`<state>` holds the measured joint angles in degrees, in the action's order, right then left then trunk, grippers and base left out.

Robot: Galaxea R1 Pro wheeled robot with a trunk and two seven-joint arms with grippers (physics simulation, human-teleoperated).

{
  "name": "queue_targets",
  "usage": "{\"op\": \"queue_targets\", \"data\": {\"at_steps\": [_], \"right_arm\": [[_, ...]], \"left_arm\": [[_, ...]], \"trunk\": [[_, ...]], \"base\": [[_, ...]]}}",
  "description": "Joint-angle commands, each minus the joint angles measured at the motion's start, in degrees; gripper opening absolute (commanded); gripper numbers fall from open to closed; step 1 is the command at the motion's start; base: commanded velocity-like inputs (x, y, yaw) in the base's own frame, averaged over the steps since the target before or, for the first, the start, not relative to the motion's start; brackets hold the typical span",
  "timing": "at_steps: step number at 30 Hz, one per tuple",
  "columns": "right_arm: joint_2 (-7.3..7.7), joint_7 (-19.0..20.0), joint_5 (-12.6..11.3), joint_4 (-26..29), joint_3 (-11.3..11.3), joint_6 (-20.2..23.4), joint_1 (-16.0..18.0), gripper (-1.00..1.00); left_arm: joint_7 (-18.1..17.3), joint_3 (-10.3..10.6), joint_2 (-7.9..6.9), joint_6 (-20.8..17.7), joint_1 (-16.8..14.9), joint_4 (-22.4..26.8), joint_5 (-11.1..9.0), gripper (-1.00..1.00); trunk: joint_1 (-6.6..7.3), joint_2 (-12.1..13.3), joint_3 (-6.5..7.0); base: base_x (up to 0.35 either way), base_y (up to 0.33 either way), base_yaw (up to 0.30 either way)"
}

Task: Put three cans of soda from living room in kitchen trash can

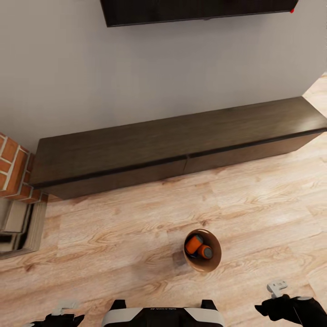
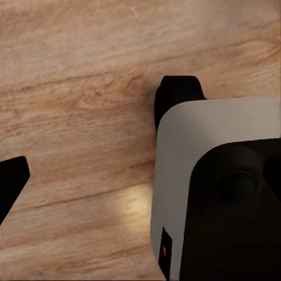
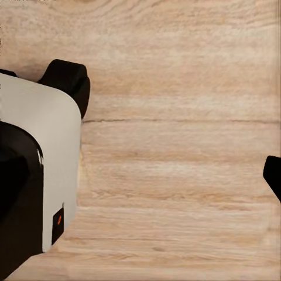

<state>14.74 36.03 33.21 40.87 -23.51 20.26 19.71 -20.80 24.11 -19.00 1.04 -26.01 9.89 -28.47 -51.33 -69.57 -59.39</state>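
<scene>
At the bottom corners of the head view, the left gripper and right gripper hung low over the wood floor, and I could not tell how their fingers stood. Above and between them, at lower centre, the trash can stood on the floor holding two orange cans, with a blue one barely visible. Behind it ran the long dark cabinet, below the television at the top edge.

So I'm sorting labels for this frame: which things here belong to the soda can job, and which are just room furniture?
Belongs to the job:
- trash can, standing on the wood floor
- two orange soda cans inside it
- a bit of blue beside them, maybe the third can

Just there:
- long dark low cabinet
- wall television
- brick fireplace
</scene>
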Motion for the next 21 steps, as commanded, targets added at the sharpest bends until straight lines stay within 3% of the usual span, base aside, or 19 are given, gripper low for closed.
{"op": "queue_targets", "data": {"at_steps": [1, 5, 10, 14, 19, 21], "right_arm": [[-0.14, -0.3, 0.0, -0.1, -2.0, -1.5, -0.9, 1.0], [-0.35, -0.7, 0.1, -0.3, -6.2, -5.1, -2.5, 1.0], [-0.46, -1.0, 0.0, -1.7, -9.1, -10.2, -4.5, 1.0], [-0.49, -3.1, -0.1, -5.5, -10.1, -13.8, -5.5, 1.0], [-0.38, -11.1, -0.1, -16.4, -10.7, -23.0, -6.0, 1.0], [-0.36, -12.4, -0.1, -18.9, -10.7, -25.8, -6.1, 1.0]], "left_arm": [[1.5, 0.0, 0.01, 0.0, 0.0, -0.7, 0.0, 1.0], [3.5, 0.0, 0.35, 0.0, 0.2, -1.5, 0.0, 1.0], [4.6, -0.2, 1.84, 0.6, 0.6, -3.4, -0.1, 1.0], [5.0, -0.1, 2.47, 1.7, 0.9, -5.3, 0.0, 1.0], [5.2, -0.1, 3.55, 2.7, 3.1, -6.9, -0.1, 1.0], [5.2, -0.1, 3.7, 2.8, 3.6, -7.0, -0.1, 1.0]], "trunk": [[0.23, 0.4, 0.23], [1.1, 2.0, 1.2], [2.2, 4.0, 2.49], [3.08, 5.6, 3.55], [4.18, 7.6, 4.9], [4.62, 8.4, 5.44]], "base": [[0.0, 0.0, 0.0], [0.0, 0.0, 0.0], [0.0, 0.0, 0.0], [0.0, 0.0, 0.0], [0.0, 0.0, 0.0], [0.0, 0.0, 0.0]]}}
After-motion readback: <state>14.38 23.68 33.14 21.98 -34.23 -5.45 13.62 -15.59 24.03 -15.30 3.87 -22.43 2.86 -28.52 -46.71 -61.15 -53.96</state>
